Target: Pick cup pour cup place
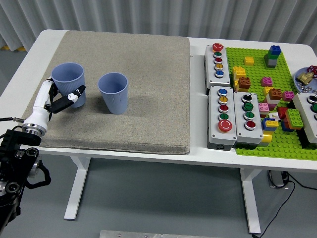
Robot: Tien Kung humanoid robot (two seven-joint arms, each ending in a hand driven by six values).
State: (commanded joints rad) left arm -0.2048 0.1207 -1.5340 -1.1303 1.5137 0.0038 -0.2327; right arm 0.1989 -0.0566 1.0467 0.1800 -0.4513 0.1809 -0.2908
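Two light blue plastic cups are over the beige mat [124, 129]. The left cup [69, 82] is upright in my left hand [60, 98], whose black fingers wrap its lower half from the near left; its base is hidden by the hand, so I cannot tell whether it touches the mat. The second cup [114, 92] stands upright on the mat just to the right, a small gap away. Neither cup's contents are visible.
Two grey button boxes [230, 116] and a narrower one [218, 61] sit right of the mat. A green baseplate [257, 144] with several toy bricks fills the right side, with a small dish [306, 79] at its far right edge.
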